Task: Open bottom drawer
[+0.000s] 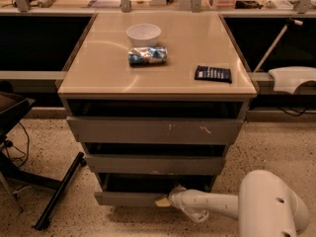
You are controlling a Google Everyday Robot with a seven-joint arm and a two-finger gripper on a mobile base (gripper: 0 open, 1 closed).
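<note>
A low grey cabinet with three handleless drawers fills the centre of the frame, seen from above and in front. The bottom drawer sits lowest, near the bottom centre of the frame, just above the speckled floor. Its plain front stands slightly forward of the cabinet, with a dark gap showing above it. The tool, with a tan tip, is just right of the middle of that front's top edge. Whether it is wide, narrow or gripping the panel cannot be told. The white arm reaches in from the lower right of the frame, lying low and nearly level above the floor, with a bulky rounded joint at its near end. The drawer looks like a stiff, light wooden tray that should slide straight out. With no handle, the top lip of the front panel seems the place to hook or pinch, and a pull from one end may skew it. Above it are the middle drawer and the scratched top drawer. On the bench top rest a white bowl, a drink can on its side and a dark packet.
</note>
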